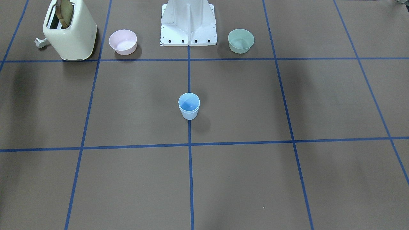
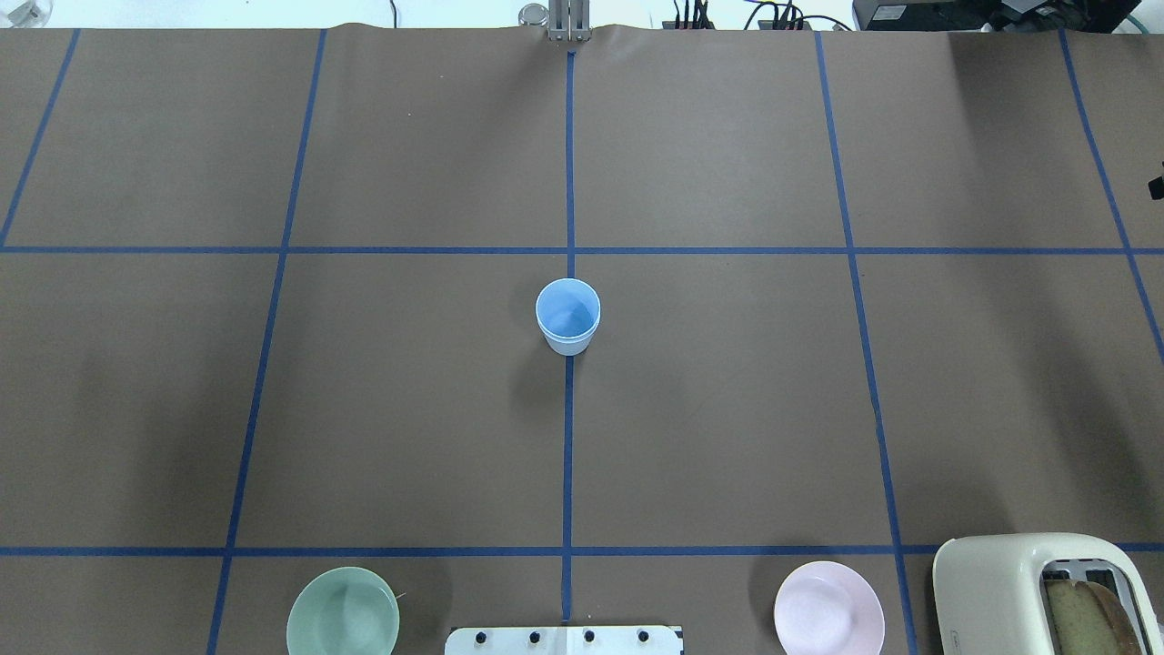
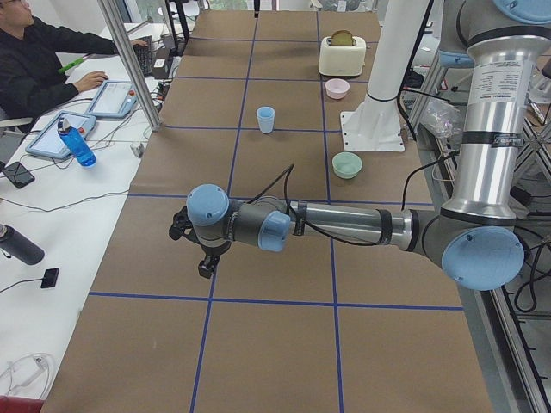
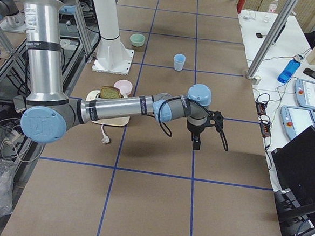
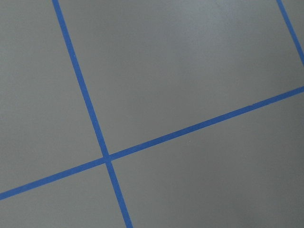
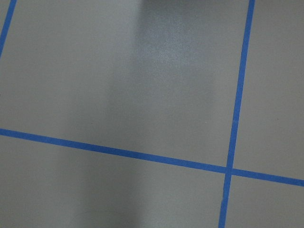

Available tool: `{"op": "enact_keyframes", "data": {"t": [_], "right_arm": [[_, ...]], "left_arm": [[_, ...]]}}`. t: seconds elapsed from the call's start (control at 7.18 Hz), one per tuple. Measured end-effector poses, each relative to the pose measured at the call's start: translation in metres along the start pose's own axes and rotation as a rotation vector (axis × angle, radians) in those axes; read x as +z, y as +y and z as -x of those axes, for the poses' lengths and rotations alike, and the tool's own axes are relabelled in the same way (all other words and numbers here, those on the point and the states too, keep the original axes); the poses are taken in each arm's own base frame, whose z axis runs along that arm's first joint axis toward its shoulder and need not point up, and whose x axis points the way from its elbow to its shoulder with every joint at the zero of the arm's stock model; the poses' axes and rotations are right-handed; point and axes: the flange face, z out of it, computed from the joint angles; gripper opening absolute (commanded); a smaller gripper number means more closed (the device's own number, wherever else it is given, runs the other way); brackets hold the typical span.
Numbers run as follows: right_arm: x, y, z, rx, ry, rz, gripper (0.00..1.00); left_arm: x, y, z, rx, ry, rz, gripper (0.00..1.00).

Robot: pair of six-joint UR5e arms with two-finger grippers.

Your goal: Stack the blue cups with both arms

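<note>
The blue cups (image 1: 189, 106) stand upright at the table's middle on the blue centre line, one nested in the other, with two rims showing. They also show in the overhead view (image 2: 567, 317) and small in both side views (image 3: 265, 119) (image 4: 178, 61). My left gripper (image 3: 196, 251) shows only in the exterior left view, far from the cups near that table end; it is open. My right gripper (image 4: 194, 137) shows only in the exterior right view, near the other table end; it is open. Both wrist views show only table surface.
A cream toaster (image 1: 70, 30) with a bread slice, a pink bowl (image 1: 123, 41) and a pale green bowl (image 1: 241, 40) stand beside the white pedestal base (image 1: 188, 22). Blue tape lines (image 2: 569, 182) grid the brown table. An operator (image 3: 43, 60) sits at a side desk.
</note>
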Motion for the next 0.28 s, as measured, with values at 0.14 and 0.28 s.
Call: {"op": "enact_keyframes", "data": {"t": [0.14,0.28], "right_arm": [[0.0008,0.0011,-0.0013,0.005,-0.002,-0.008,1.0],[0.0025,0.0016,-0.0029,0.003,-0.005,-0.015,1.0]], "left_arm": [[-0.0005,0.0002,-0.0003,0.001,0.0,-0.001,0.97],[-0.0009,0.0002,-0.0007,0.002,0.0,-0.002,0.97]]}}
